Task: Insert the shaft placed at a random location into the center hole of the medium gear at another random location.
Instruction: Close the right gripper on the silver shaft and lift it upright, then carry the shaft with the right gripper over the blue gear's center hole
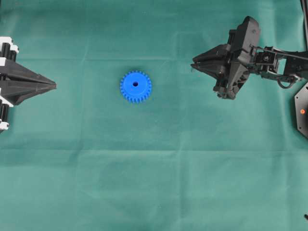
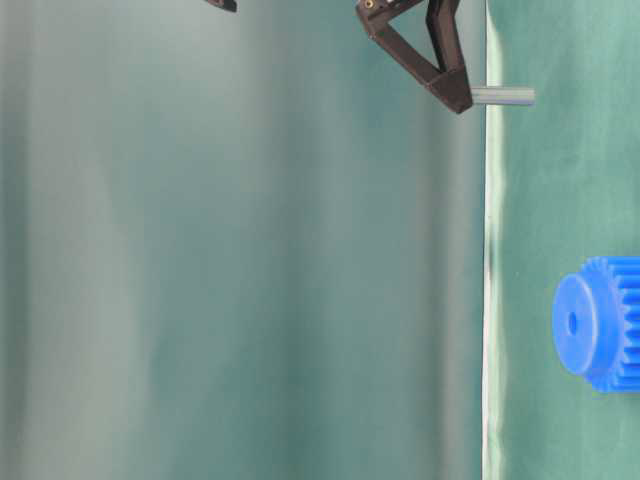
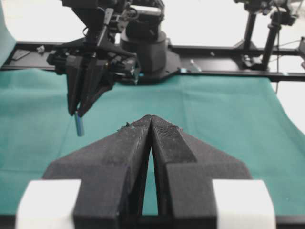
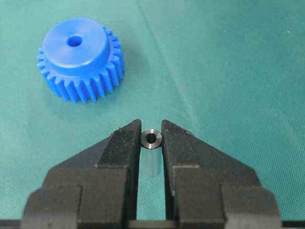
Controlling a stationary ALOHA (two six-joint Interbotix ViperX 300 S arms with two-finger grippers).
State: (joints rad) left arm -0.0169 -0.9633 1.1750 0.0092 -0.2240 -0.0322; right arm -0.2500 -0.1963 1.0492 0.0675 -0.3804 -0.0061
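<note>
The right gripper (image 4: 152,138) is clamping the shaft (image 4: 152,139) above the worktop; carrying it to the gear (image 1: 135,86) and inserting remain. The left gripper (image 3: 151,125) is resting closed.

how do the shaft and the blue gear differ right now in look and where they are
The shaft is a thin silvery-grey pin; the medium gear is a wide, bright blue toothed wheel. The shaft is pinched in the right end effector and held off the cloth, pointing downward; the gear lies flat on the green cloth, untouched. The shaft is far smaller than the gear. Both are round in section.
</note>
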